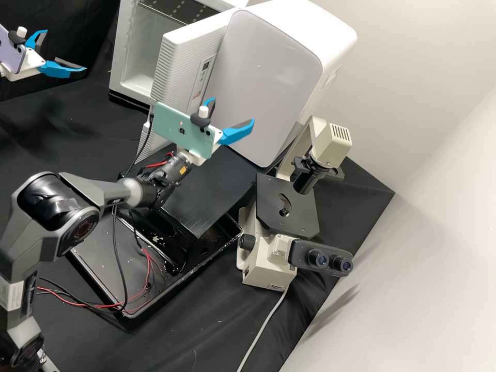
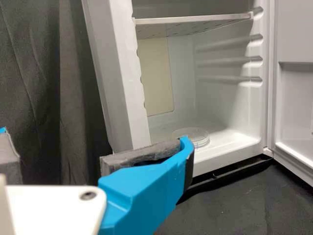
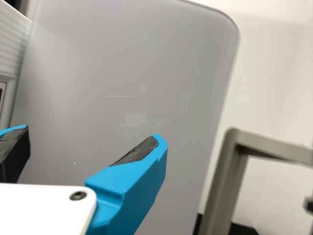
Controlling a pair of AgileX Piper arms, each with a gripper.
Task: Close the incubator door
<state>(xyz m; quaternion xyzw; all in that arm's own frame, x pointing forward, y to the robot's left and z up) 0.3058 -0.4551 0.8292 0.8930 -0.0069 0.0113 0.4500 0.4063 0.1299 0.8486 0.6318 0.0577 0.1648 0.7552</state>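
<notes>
The incubator's door hangs wide open beside the cabinet, a dish inside, so the whole closing looks left to do. Left gripper and right gripper are empty, fingers spread.

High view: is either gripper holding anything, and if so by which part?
Nothing is held. The left white gripper with bright blue fingers and the matching right gripper both stand open, nothing between their fingers.
</notes>
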